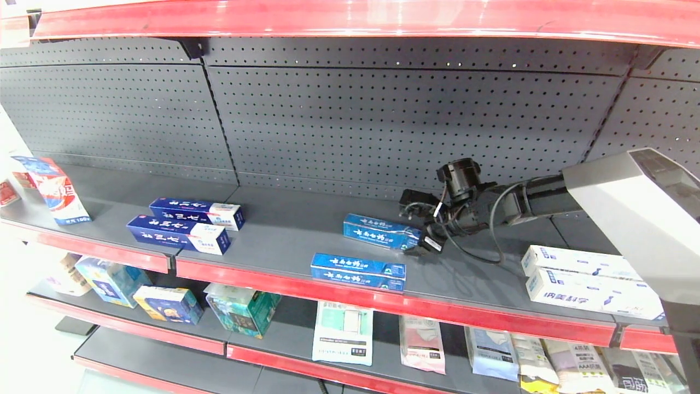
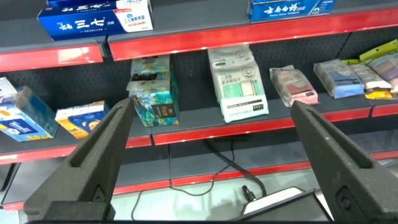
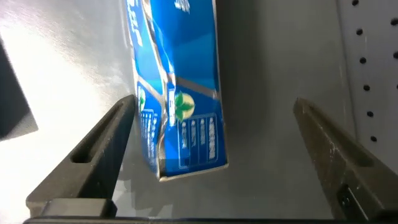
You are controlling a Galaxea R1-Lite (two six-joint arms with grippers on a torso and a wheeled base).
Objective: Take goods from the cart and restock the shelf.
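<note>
Shelf (image 1: pixel 295 219), seen from my head camera. The right fingers (image 1: pixel 429 243) were over the shelf, entering from its right side. They stood wide apart on either side of one end of a light-blue toothpaste box (image 1: pixel 381 231). This box lay flat near the middle of the shelf, about halfway between the back panel and the red front edge.

In the right wrist view the same box (image 3: pixel 180 93) lay between the right fingers (image 3: pixel 99 155), close beside one and well clear of the other. They were not closed on it, and I could not tell whether the nearer one touched it.

A second light-blue box (image 1: pixel 358 271) lay along the front edge, near the first. Two dark-blue boxes (image 1: pixel 188 224) lay side by side toward the left end, and white boxes (image 1: pixel 593 282) sat at the right end.

In the left wrist view the left fingers (image 2: pixel 99 155) were spread wide with nothing between them, facing the lower shelf (image 2: pixel 205 127), where a pale packet (image 2: pixel 239 84) stood.
</note>
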